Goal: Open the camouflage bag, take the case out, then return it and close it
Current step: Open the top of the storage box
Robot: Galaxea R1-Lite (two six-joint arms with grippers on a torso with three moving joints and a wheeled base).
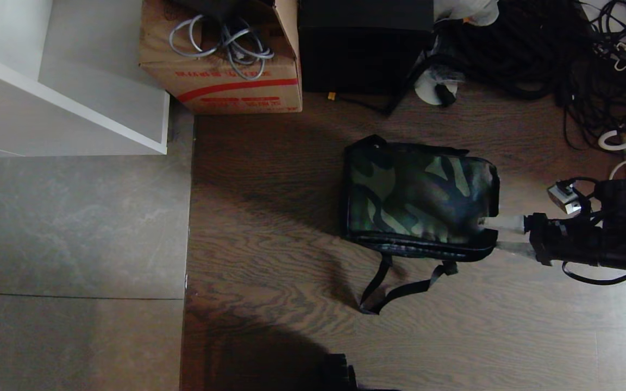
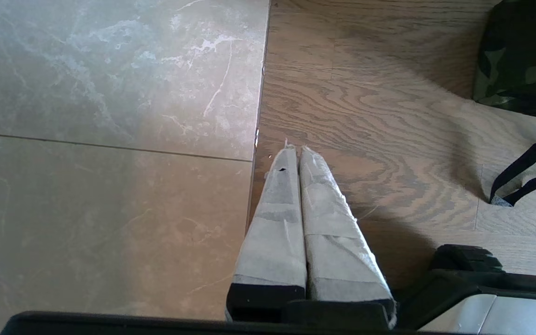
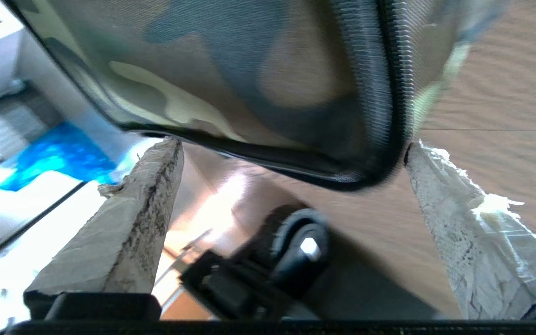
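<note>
While the camouflage bag (image 1: 419,198) lies shut on its side on the brown wood floor (image 1: 269,271), the right gripper (image 1: 495,234) reaches in from the right edge of the head view. Its two pale taped fingers (image 3: 133,223) are spread wide apart, one on each side of the bag's black-edged corner. They do not squeeze anything. Whether the tips touch the cloth is hard to tell.

A black strap (image 1: 400,288) trails from the bag across the wood, toward the robot.

On the robot's left, the wood stops in a straight line and grey stone tiles (image 1: 74,233) begin. Beyond the tiles stands a white shelf (image 1: 57,87). Next to it sits a cardboard box (image 1: 220,60) with red stripes and grey cables (image 1: 226,43) on top. A tall black box (image 1: 364,43) stands beside that, just past the bag. A big tangle of black wires (image 1: 574,54) fills the far right corner.

The left gripper (image 2: 293,148) hangs over the line where tile meets wood, well apart from the bag. Its fingers are pressed together with nothing between them.
</note>
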